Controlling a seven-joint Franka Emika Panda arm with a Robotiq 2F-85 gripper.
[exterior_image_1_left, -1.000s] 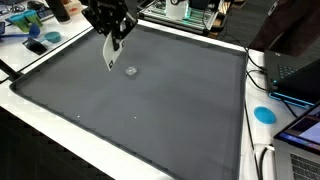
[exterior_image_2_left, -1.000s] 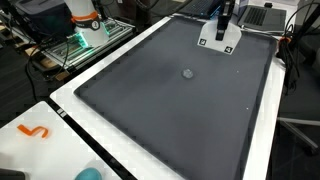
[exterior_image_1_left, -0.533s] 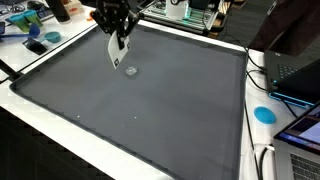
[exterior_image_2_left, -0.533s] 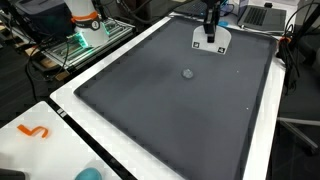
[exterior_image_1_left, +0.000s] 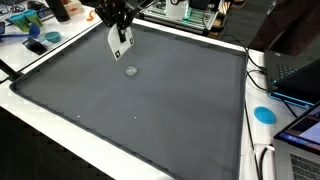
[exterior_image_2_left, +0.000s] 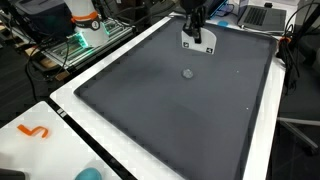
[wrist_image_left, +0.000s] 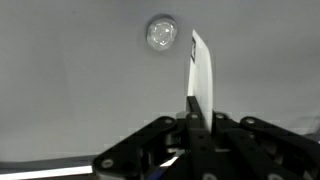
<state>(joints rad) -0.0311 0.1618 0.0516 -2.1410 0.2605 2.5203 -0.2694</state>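
Note:
My gripper (exterior_image_1_left: 118, 28) is shut on a thin white card (exterior_image_1_left: 121, 43) with black marks, which hangs down from the jaws above the far part of the dark grey mat (exterior_image_1_left: 150, 110). In the wrist view the card (wrist_image_left: 200, 75) shows edge-on between the closed fingers (wrist_image_left: 196, 112). A small clear round object (exterior_image_1_left: 131, 70) lies on the mat just below the card; it also shows in the wrist view (wrist_image_left: 160, 33) and in an exterior view (exterior_image_2_left: 187, 73). There the gripper (exterior_image_2_left: 193, 22) holds the card (exterior_image_2_left: 197, 40) over the mat's far end.
A white border (exterior_image_1_left: 60, 125) frames the mat. A blue disc (exterior_image_1_left: 264, 114), laptops and cables lie beside it. An orange squiggle (exterior_image_2_left: 34, 131) and a teal object (exterior_image_2_left: 88, 174) sit on the white surface. Shelving with equipment (exterior_image_2_left: 80, 35) stands beyond the mat.
The gripper has moved along the far side of the mat, carrying the white card with it. The clear round object has not moved.

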